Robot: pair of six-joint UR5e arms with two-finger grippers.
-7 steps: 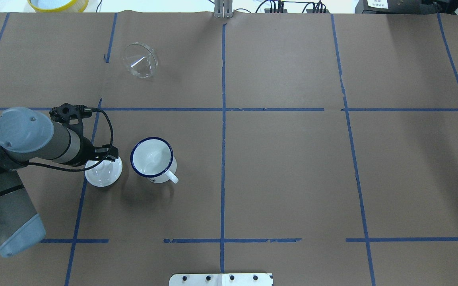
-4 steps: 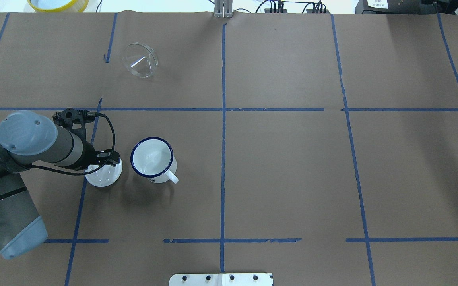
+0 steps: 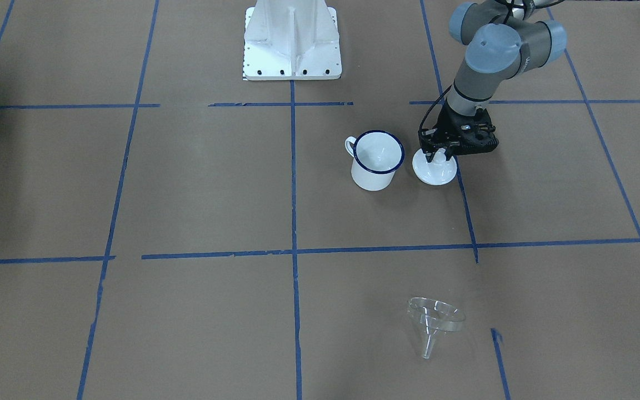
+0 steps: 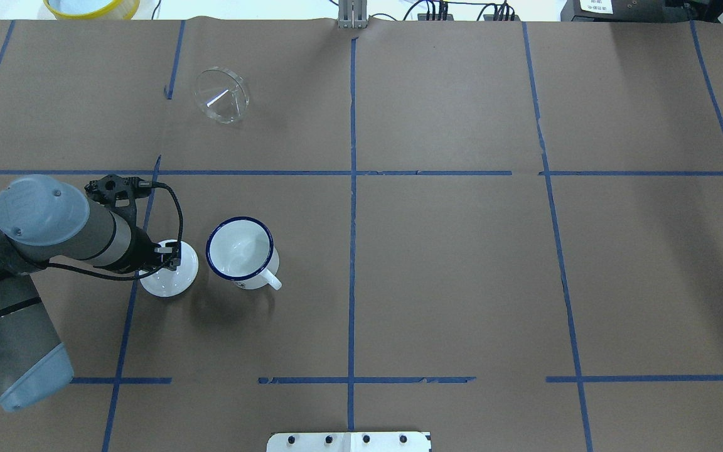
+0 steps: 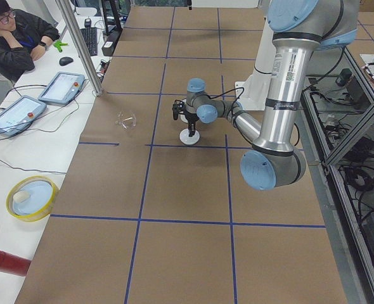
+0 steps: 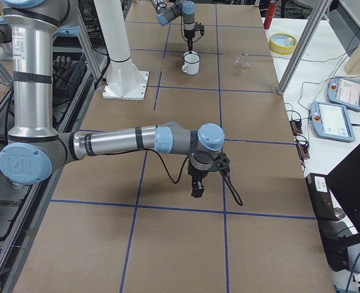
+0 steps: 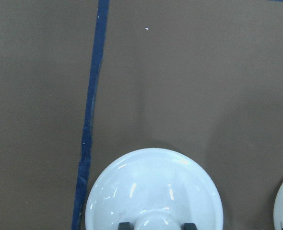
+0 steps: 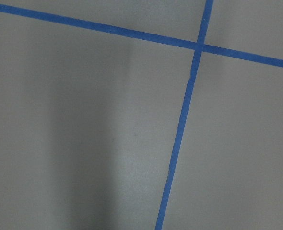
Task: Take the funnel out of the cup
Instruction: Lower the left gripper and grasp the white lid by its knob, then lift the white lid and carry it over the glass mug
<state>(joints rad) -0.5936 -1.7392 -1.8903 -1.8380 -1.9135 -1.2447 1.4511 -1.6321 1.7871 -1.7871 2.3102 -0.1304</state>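
Observation:
The clear funnel (image 4: 221, 95) lies on its side on the brown table, far from the cup; it also shows in the front view (image 3: 435, 322). The white mug with a blue rim (image 4: 240, 251) (image 3: 376, 160) stands upright and empty, handle toward the robot. My left gripper (image 4: 170, 257) is just left of the mug, closing on the knob of a white round lid (image 4: 173, 279). In the left wrist view the fingers (image 7: 124, 225) flank the knob of the lid (image 7: 151, 187). My right gripper (image 6: 196, 189) hovers over bare table far to the right; I cannot tell whether it is open or shut.
A yellow-rimmed bowl (image 4: 88, 6) sits beyond the table's far left edge. The robot's white base plate (image 3: 292, 39) is at the near middle. An operator (image 5: 9, 38) and teach pendants (image 5: 60, 87) are at a side desk. Blue tape lines grid the table.
My left arm has shifted slightly toward the mug, and the white lid has moved a little to the right with it. The funnel and the mug have not moved.

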